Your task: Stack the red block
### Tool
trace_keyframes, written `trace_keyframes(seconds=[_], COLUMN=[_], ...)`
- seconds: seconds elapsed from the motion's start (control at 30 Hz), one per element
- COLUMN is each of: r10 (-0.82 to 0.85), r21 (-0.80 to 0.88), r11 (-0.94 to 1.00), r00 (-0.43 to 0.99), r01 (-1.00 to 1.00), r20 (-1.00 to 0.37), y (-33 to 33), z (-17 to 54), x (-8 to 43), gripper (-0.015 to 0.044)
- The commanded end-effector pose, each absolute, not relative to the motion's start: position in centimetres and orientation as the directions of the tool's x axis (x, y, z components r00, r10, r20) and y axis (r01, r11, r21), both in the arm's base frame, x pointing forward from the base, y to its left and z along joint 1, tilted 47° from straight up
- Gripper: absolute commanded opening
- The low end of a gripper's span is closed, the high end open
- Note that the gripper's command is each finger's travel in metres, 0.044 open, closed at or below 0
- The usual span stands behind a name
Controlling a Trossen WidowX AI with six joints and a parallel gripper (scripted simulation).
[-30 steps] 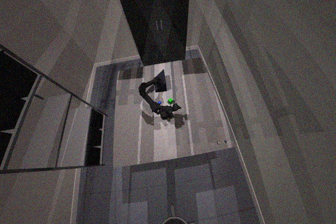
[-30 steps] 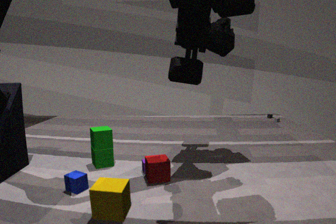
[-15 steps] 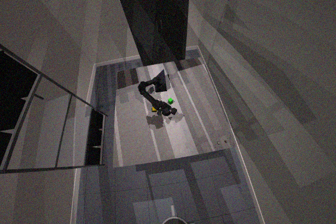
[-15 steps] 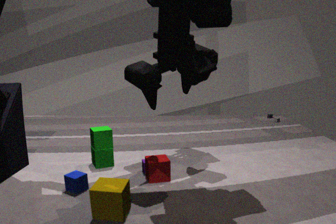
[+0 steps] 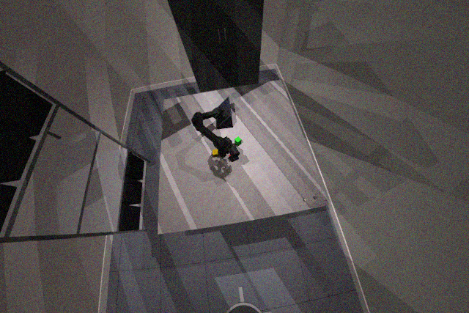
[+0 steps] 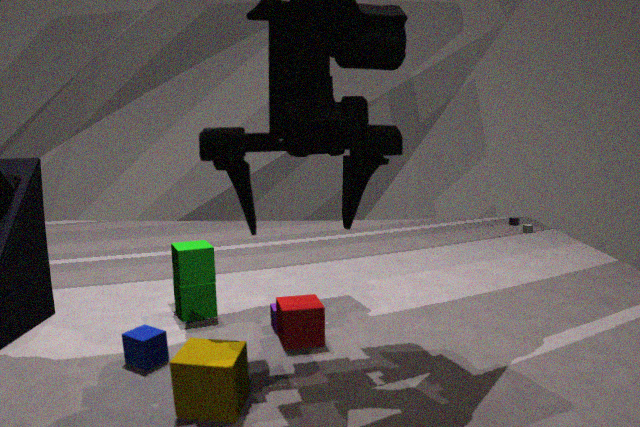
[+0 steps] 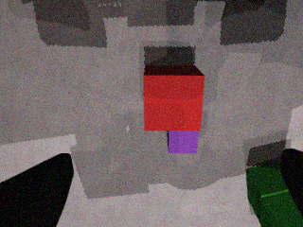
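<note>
The end effector point(image 6: 299, 228) hangs above the worktop point(image 6: 439, 277) with its fingers spread wide and nothing between them, pointing straight down. The red block point(image 6: 300, 321) sits on the worktop below it, a small purple block point(image 7: 184, 142) touching its far side. The green tower point(image 6: 194, 280) stands upright to the left, apart.

Bare grey test floor point(image 6: 465, 282), coloured blocks point(image 6: 209, 378)
</note>
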State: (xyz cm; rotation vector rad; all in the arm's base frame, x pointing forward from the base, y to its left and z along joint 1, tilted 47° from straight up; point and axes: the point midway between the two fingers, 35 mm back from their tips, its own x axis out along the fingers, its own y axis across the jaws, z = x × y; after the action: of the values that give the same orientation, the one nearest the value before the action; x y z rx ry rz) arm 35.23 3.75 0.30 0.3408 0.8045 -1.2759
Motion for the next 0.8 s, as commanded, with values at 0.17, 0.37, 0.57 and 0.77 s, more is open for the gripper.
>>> trace_keyframes(seconds=[0.17, 0.37, 0.57, 0.77], r10=[-0.725, -0.727, -0.727, -0.727], r21=[-0.186, -0.186, -0.186, -0.186], r11=[0.276, 0.275, 0.275, 0.275], r00=[0.077, 0.077, 0.077, 0.078], r01=[0.943, 0.943, 0.943, 0.943], r20=[-0.684, -0.682, -0.682, -0.682], y=[2.6, -0.3, -0.5, -1.2], z=[-0.6, -3.5, -3.6, -4.2], x=[35.3, 35.3, 35.4, 35.5], gripper=[0.0440, 0.0440, 0.0440, 0.0440])
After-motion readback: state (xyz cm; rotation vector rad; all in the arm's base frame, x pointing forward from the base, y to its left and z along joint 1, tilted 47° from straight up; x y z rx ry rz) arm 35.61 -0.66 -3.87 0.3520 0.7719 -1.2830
